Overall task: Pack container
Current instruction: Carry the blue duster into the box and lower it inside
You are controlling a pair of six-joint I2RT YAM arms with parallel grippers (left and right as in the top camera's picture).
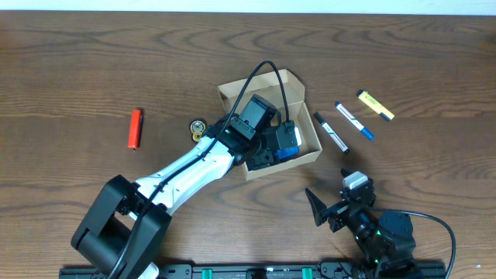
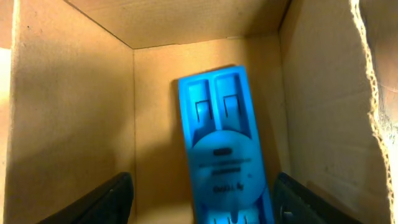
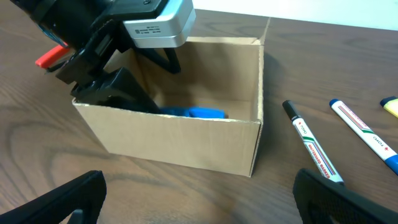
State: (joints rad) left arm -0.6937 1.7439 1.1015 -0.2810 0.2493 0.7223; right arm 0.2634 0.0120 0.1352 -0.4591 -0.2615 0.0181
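The tan cardboard container (image 1: pixel 304 93) stands open in the middle of the table; it also shows in the right wrist view (image 3: pixel 186 140). My left gripper (image 1: pixel 277 147) reaches down into it. In the left wrist view its fingers (image 2: pixel 202 202) are spread wide, with a blue plastic piece (image 2: pixel 222 149) lying on the box floor between them, not touching either finger. The blue piece also shows over the box wall (image 3: pixel 198 112). My right gripper (image 1: pixel 335 208) is open and empty near the front edge, facing the box.
A black marker (image 1: pixel 330 131), a blue-capped white marker (image 1: pixel 353 120) and a yellow highlighter (image 1: pixel 375 105) lie right of the box. A red lighter-like object (image 1: pixel 135 128) lies at left. A small round tape-like object (image 1: pixel 198 127) sits beside the left arm.
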